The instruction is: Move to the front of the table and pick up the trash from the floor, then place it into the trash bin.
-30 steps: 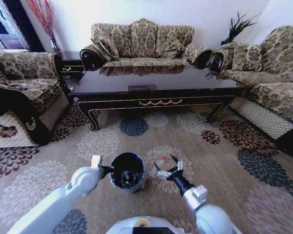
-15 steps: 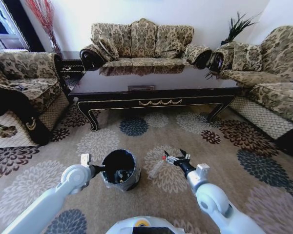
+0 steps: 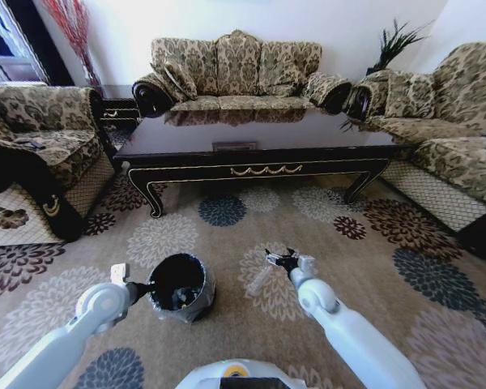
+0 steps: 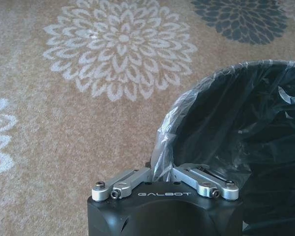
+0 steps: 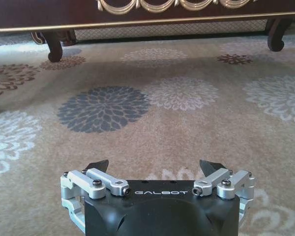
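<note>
**Bottle on the carpet to be taken, bin held alongside**

The trash bin (image 3: 179, 286) is gripped at its near-left rim by the left gripper (image 4: 163, 178), whose fingers are pinched together on the bag-lined edge. To its right, on a pale flower medallion of the floor (image 3: 227, 340), a clear plastic bottle (image 3: 260, 278) is lying with its cap end pointing far, just beside the right gripper (image 3: 280, 259). In the right wrist view the right gripper's jaws are seen spread wide, with nothing between them. The table (image 3: 259, 154) stands well beyond, across the far side of the carpet.

The step in hand is judged to be the grasp of the bottle. The gripper should be brought low so that the bottle's body lies between the fingers, and they should be set across its length, not along it, since a light round bottle is likely to roll aside. Closure should be gentle. The bin should be kept steady and near, so that the carry is short.
</note>
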Robot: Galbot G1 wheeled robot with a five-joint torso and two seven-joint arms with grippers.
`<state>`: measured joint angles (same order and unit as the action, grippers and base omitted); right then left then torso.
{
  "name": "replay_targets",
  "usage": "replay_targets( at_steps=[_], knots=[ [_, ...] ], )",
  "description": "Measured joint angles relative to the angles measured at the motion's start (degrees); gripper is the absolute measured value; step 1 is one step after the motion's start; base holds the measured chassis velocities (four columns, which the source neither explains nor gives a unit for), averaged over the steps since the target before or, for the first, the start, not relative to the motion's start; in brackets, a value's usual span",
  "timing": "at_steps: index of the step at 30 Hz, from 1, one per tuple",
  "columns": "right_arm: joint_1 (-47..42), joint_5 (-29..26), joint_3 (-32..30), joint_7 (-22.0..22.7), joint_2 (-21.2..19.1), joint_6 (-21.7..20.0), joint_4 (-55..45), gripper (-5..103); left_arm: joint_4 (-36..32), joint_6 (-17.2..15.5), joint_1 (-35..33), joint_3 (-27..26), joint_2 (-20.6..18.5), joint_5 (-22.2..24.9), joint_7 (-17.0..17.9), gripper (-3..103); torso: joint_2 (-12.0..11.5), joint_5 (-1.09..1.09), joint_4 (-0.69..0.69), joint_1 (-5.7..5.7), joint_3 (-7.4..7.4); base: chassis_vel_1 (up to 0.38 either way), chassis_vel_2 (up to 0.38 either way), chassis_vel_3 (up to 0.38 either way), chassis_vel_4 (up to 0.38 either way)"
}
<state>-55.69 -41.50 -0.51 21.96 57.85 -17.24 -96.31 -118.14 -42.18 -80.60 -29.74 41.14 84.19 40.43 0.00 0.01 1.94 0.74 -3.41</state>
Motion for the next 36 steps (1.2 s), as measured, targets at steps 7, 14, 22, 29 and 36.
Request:
replay_targets(
  at_steps=[7, 14, 22, 29, 36],
  knots=[
    [2.2, 0.5, 1.6, 4.0, 2.6, -2.9, 5.8, 100, -1.1, 0.0, -0.7, 0.0, 0.7, -0.9, 0.0, 0, 0.0, -0.02, 0.03, 0.0, 0.0, 0.0, 0.0, 0.0, 0.0],
    [7.1, -7.5, 3.9, 17.6, 10.7, -9.9, 9.3, 100, -1.3, 0.0, -1.0, 0.4, 0.8, -2.1, -0.3, 0, 0.0, -0.01, 0.0, 0.0, 0.0, 0.0, 0.0, 0.0, 0.0],
    [12.9, -11.9, 6.1, 34.2, 17.0, -15.0, 13.3, 100, -2.0, 0.1, -2.8, -0.7, 0.5, -3.0, -0.8, 0, 0.0, -0.02, -0.01, 0.0, 0.0, 0.0, 0.0, 0.0, 0.0],
    [14.0, -14.7, 6.5, 41.6, 19.1, -17.3, 16.6, 100, -2.1, 0.1, -3.2, -0.4, 0.8, -4.2, -1.5, 0, 0.0, -0.02, 0.02, 0.0, 0.0, 0.0, 0.0, 0.0, 0.0],
    [15.2, -16.7, 6.3, 42.7, 20.8, -17.4, 19.0, 100, -2.7, 0.1, -3.3, 0.2, 0.9, -4.4, -1.5, 0, 0.0, -0.01, 0.01, 0.0, 0.01, 0.0, 0.0, 0.0, 0.0]
  ],
)
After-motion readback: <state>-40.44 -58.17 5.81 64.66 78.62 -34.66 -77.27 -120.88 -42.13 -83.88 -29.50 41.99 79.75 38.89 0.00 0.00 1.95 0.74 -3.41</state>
